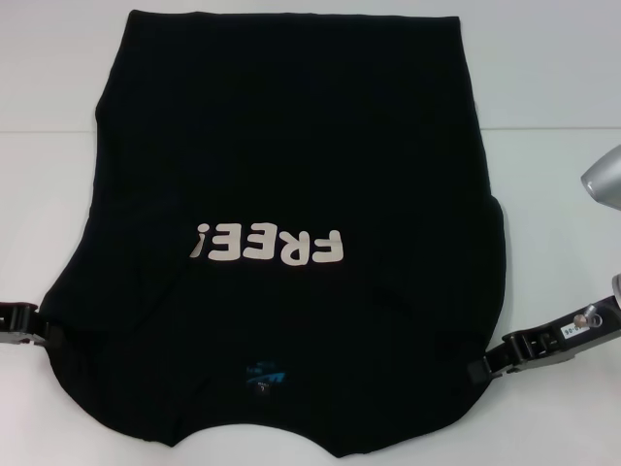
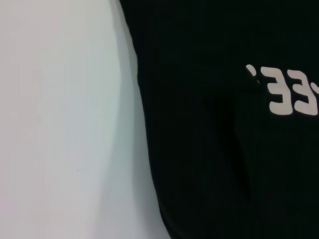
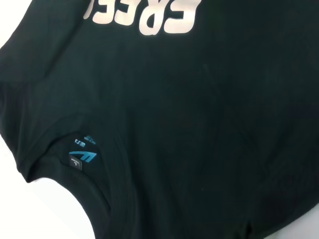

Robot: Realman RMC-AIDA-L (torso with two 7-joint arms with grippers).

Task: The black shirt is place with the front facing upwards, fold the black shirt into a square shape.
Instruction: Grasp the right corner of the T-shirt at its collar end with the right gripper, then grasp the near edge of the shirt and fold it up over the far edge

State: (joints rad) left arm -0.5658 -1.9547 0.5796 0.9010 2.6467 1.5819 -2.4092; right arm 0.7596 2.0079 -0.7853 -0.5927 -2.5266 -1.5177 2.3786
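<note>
- The black shirt (image 1: pixel 291 165) lies spread on the white counter (image 1: pixel 553 78), front up, with its collar end toward the robot and its hem at the far side.
- The cream "FREE!" lettering (image 1: pixel 269 249) runs across the middle of the cloth and reads upside down in the head view.
- A small blue neck label (image 1: pixel 264 372) sits near the collar, close to the near edge of the counter; the right wrist view shows it (image 3: pixel 82 155) just inside the curved neckline.
- Both sleeves look tucked in or folded over, so the outline swells at the near corners and narrows toward the hem.
- The left tool (image 1: pixel 21 323) sits at the shirt's near left corner, right at the edge of the cloth — whether it pinches the fabric or stands open, I cannot tell.
- The right tool (image 1: pixel 488 370) sits at the near right corner, its black tip meeting the shirt's edge; its grip state cannot be told either.
- Behind the right tool a silver-grey arm segment (image 1: pixel 604 180) shows at the right border of the head view.
- The left wrist view shows the shirt's side edge (image 2: pixel 144 129) against bare counter (image 2: pixel 60 119), with part of the lettering (image 2: pixel 291 97) farther in.
- The right wrist view shows mild creases across the chest — the cloth lies flat otherwise.
</note>
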